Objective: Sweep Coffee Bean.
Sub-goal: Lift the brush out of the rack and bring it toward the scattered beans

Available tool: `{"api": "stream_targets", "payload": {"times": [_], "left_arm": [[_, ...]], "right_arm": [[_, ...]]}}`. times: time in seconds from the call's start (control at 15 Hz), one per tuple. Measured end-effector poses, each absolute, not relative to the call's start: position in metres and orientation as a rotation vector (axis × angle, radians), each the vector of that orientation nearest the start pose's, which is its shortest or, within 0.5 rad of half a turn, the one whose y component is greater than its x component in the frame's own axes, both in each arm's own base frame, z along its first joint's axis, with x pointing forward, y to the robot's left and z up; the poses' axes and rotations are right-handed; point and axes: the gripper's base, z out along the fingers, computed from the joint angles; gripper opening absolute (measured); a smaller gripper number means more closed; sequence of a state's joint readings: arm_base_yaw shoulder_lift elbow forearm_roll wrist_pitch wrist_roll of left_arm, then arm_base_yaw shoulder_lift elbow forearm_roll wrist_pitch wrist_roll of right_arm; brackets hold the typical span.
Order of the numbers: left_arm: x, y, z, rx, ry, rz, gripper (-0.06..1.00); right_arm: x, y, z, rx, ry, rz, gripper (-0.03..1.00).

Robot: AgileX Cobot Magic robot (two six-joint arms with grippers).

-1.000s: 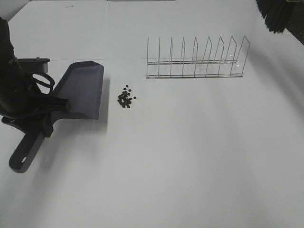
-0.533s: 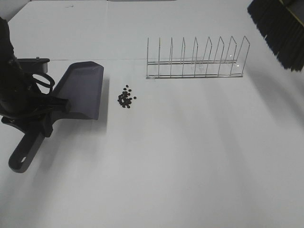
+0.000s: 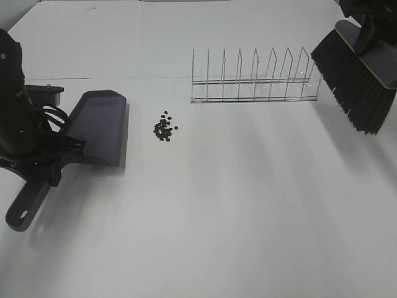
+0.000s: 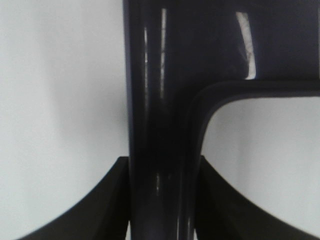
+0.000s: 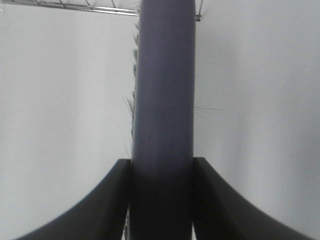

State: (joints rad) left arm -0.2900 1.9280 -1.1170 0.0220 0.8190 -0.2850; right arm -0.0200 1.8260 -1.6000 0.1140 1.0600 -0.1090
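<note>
Several tiny dark coffee beans point(image 3: 164, 127) lie in a small cluster on the white table. Just left of them rests the grey-purple dustpan point(image 3: 99, 127), its lip facing the beans with a gap between. My left gripper point(image 3: 54, 158) is shut on the dustpan's handle point(image 4: 160, 125), with black fingers point(image 4: 100, 205) on either side of it. At the far right the brush point(image 3: 356, 81) hangs tilted above the table, bristles down and to the left. My right gripper point(image 5: 162, 200) is shut on the brush handle point(image 5: 162, 100); in the high view it is mostly beyond the frame edge.
A wire dish rack point(image 3: 254, 77) stands behind and to the right of the beans, its right end close to the brush bristles; a strip of the rack point(image 5: 75, 6) also shows in the right wrist view. The table's white surface point(image 3: 236, 205) spreads in front.
The brush has come down and leftward into view, toward the rack's right end. The dustpan has shifted slightly left, away from the beans. The beans have not moved.
</note>
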Motion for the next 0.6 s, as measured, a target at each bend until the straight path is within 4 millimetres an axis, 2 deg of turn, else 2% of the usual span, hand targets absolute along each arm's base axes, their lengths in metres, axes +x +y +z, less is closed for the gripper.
{"api": "stream_targets", "payload": {"times": [0.2,0.27,0.4,0.47,0.6], "left_arm": [[0.326,-0.111,0.114,0.083,3.146,0.016,0.31],[0.327,-0.116,0.111,0.096,3.147,0.011,0.31],[0.329,-0.124,0.100,0.096,3.171,0.001,0.31],[0.329,-0.125,0.097,0.090,3.180,-0.001,0.31],[0.330,-0.125,0.097,0.089,3.181,-0.002,0.31]], "right_arm": [[0.399,0.011,0.278,-0.072,2.778,0.181,0.26],[0.402,0.023,0.269,-0.118,2.802,0.181,0.26],[0.406,0.058,0.252,-0.248,2.821,0.166,0.26],[0.407,0.086,0.239,-0.313,2.822,0.148,0.26],[0.408,0.118,0.216,-0.392,2.834,0.058,0.26]]}}
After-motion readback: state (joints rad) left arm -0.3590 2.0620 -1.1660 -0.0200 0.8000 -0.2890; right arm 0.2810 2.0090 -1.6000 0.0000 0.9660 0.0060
